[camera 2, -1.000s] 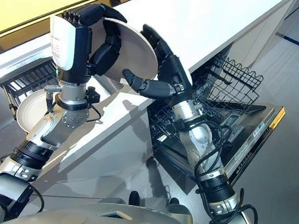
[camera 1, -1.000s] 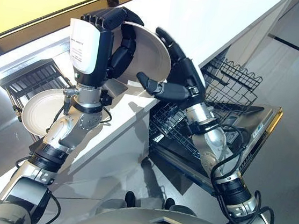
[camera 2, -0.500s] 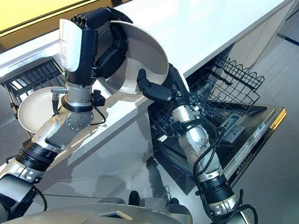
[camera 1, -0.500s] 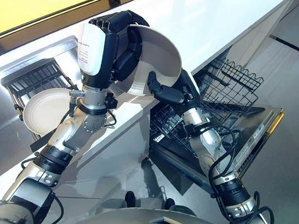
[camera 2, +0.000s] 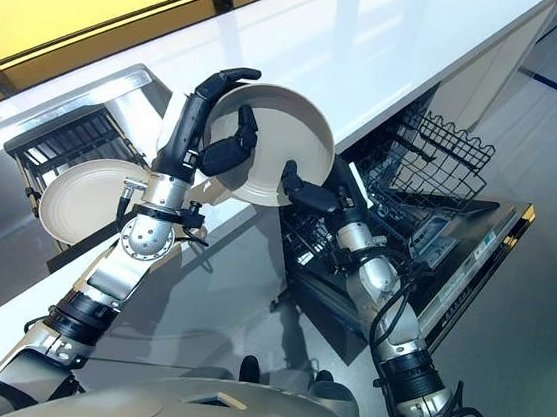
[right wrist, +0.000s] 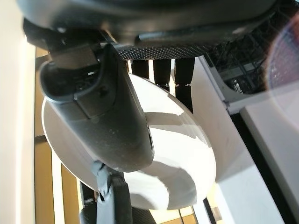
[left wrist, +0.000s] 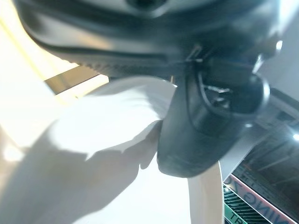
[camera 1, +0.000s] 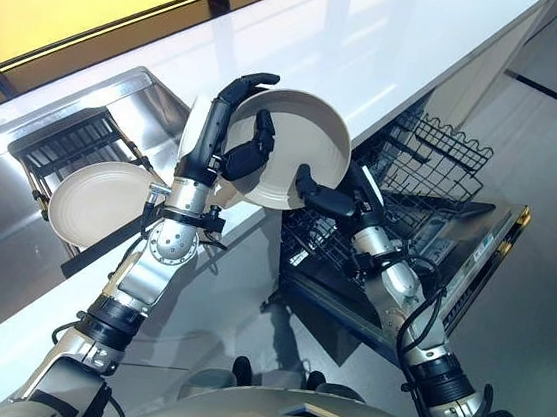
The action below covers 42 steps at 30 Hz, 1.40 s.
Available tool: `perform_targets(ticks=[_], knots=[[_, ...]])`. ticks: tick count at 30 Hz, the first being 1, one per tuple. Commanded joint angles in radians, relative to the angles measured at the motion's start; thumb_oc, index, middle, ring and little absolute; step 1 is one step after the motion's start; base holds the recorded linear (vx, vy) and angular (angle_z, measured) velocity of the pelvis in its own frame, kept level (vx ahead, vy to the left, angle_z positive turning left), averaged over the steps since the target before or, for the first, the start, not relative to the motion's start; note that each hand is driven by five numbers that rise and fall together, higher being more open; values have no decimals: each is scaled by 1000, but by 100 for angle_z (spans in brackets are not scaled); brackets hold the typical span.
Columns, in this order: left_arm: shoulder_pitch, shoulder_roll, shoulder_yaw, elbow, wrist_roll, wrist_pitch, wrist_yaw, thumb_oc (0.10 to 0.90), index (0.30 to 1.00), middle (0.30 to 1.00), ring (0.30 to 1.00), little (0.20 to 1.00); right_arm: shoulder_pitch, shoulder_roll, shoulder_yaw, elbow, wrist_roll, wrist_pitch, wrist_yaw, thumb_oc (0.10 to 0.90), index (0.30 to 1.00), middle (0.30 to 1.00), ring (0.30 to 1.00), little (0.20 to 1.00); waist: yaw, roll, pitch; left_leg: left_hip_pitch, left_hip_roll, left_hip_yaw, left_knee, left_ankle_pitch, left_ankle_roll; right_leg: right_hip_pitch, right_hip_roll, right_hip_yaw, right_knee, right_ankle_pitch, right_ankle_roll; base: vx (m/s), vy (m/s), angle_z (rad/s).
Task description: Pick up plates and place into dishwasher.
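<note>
Bright daylight; strong glare on the white table. Hard shadows under its front edge. Left wrist view blurred, plate blown out; lens flare in right wrist view.

Partly readable text is showing at the lower right of the left wrist view. Pale marks are appearing on a dark part, too blurred to make out.

Both arms reach up and forward, wrists raised. The left hand loosens its fingers around one edge of the plate, thumb over its face; the right hand pinches the opposite edge.
</note>
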Motion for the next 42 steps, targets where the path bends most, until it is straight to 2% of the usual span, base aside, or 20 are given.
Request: perform_targets(ticks=[1, 7, 9, 10, 13, 17, 22, 26, 28, 32, 36, 40, 42], knots=[[-42, 11, 3, 160, -85, 36, -30, 800, 900, 900, 900, 900, -135, 65, -119, -145, -5, -263, -29, 100, 300, 300, 300, 200, 6, 11, -58, 29, -8, -14, 2, -131, 9, -33, 38, -58, 68, -112, 19, 11, -16, 3], [-29, 61, 107, 137, -152, 58, -96, 800, 900, 900, 900, 900, -164, 13, -249, -133, -112, -309, -152, 100, 300, 300, 300, 200, 14, 13, -63, 29, -5, -15, 2, -133, 7, -30, 35, -69, 60, -109, 21, 4, -12, 4], [-29, 82, 153, 127, -161, 56, -95, 800, 900, 900, 900, 900, -176, -10, -293, -120, -194, -332, -217, 100, 300, 300, 300, 200, 16, 14, -65, 28, -5, -16, 2, -133, 6, -29, 35, -72, 58, -109, 21, 9, -2, 7], [-32, 108, 188, 122, -161, 57, -85, 800, 900, 900, 900, 900, -186, -37, -330, -102, -286, -348, -291, 100, 300, 300, 300, 200, 17, 15, -66, 29, -5, -18, 2, -134, 4, -27, 35, -72, 56, -110, 22, 10, 7, 4], [-35, 139, 238, 121, -152, 51, -62, 800, 900, 900, 900, 900, -200, -78, -381, -58, -403, -354, -417, 100, 300, 300, 300, 200, 21, 17, -69, 31, -5, -22, 2, -134, 2, -25, 35, -74, 58, -112, 23, 12, 7, 0], [-27, 197, 341, 120, -145, 67, -45, 800, 900, 900, 900, 900, -220, -181, -504, 35, -481, -288, -580, 100, 300, 300, 300, 200, 31, 17, -74, 31, -5, -32, 2, -137, -1, -22, 34, -79, 58, -116, 24, 20, 14, 5], [-12, 246, 411, 154, -134, 78, -46, 800, 900, 900, 900, 900, -234, -279, -583, 141, -517, -199, -680, 100, 300, 300, 300, 200, 41, 15, -72, 28, -7, -42, 2, -129, -4, -24, 31, -87, 61, -109, 24, 39, 15, 6], [-10, 295, 443, 222, -106, 83, -35, 800, 900, 900, 900, 900, -255, -377, -605, 311, -531, -84, -688, 100, 300, 300, 300, 200, 48, 11, -72, 29, -12, -52, 2, -128, -8, -22, 29, -91, 61, -108, 27, 87, 31, 5], [-12, 305, 447, 234, -98, 85, -33, 800, 900, 900, 900, 900, -261, -397, -602, 348, -534, -71, -693, 100, 300, 300, 300, 200, 49, 11, -71, 30, -12, -53, 2, -128, -9, -23, 28, -92, 63, -108, 27, 71, 25, 8], [-19, 345, 456, 283, -86, 99, -32, 800, 900, 900, 900, 900, -270, -458, -595, 489, -553, 17, -644, 100, 300, 300, 300, 200, 56, 10, -64, 33, -14, -59, 2, -125, -10, -25, 22, -97, 75, -110, 31, 144, 36, 4], [-23, 364, 447, 305, -94, 120, -20, 800, 900, 900, 900, 900, -286, -505, -532, 596, -607, 103, -555, 100, 300, 300, 300, 200, 63, 14, -41, 28, -19, -72, 12, -120, -9, -43, 11, -97, 105, -113, 32, 116, 53, 9], [-42, 375, 426, 324, -108, 121, 3, 800, 900, 900, 900, 900, -344, -545, -459, 646, -662, 153, -531, 100, 300, 300, 300, 200, 70, 21, -3, -5, -27, -85, 47, -127, -5, -80, 2, -84, 146, -123, 31, 79, 61, 8], [-53, 382, 423, 331, -117, 115, 7, 800, 900, 900, 900, 900, -387, -569, -428, 690, -687, 157, -525, 100, 300, 300, 300, 200, 76, 25, 15, -34, -31, -91, 71, -129, -2, -106, -2, -77, 162, -122, 30, 2, 60, 9]])
